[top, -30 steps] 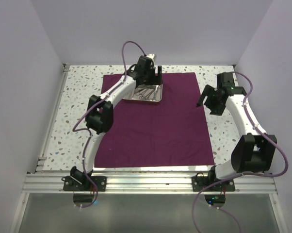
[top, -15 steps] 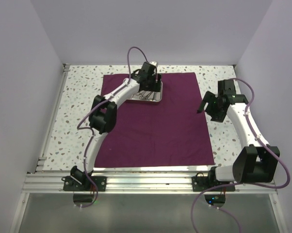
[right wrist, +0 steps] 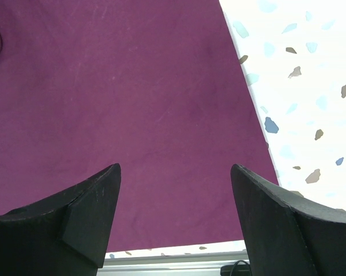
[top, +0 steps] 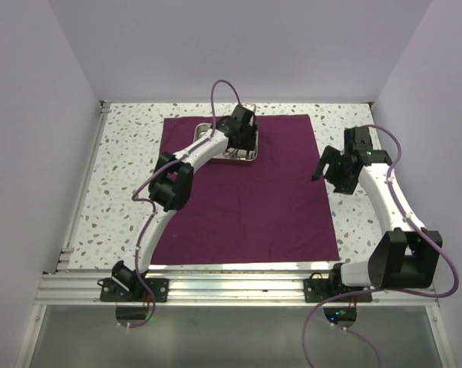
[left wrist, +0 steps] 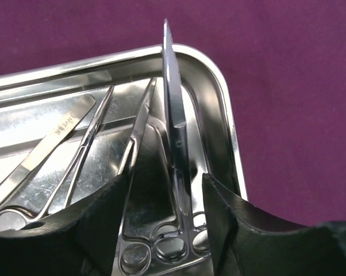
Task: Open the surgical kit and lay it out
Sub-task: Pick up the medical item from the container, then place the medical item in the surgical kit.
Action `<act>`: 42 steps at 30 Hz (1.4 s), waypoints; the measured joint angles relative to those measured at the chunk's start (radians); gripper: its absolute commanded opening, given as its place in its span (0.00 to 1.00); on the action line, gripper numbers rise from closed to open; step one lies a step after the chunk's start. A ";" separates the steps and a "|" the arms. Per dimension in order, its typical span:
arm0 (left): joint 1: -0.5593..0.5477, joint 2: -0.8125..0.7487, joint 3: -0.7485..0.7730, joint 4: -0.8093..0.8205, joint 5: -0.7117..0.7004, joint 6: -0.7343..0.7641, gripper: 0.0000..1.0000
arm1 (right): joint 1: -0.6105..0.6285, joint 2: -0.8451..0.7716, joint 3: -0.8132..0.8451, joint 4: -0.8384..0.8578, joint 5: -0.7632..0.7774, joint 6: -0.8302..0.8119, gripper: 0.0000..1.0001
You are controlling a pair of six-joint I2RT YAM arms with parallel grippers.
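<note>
Pincer on left [left wrist: 167, 179] has narrowed, perhaps touching scissors [left wrist: 174, 109].

small engraving on tweezers [left wrist: 52, 135], illegible

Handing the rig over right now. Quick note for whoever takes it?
Left gripper: open, jaws straddling the scissors in the steel tray.
Right gripper: open, empty, over the right edge of the purple cloth.
Cloth spread flat on the table, tray at its far side.
Done: wrap opened.
Left: lay scissors, forceps, tweezers out on the cloth.
</note>
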 measured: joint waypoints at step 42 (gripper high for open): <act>-0.021 -0.700 -0.473 0.028 -0.107 -0.169 0.00 | 0.000 0.024 -0.007 0.016 -0.033 0.004 0.80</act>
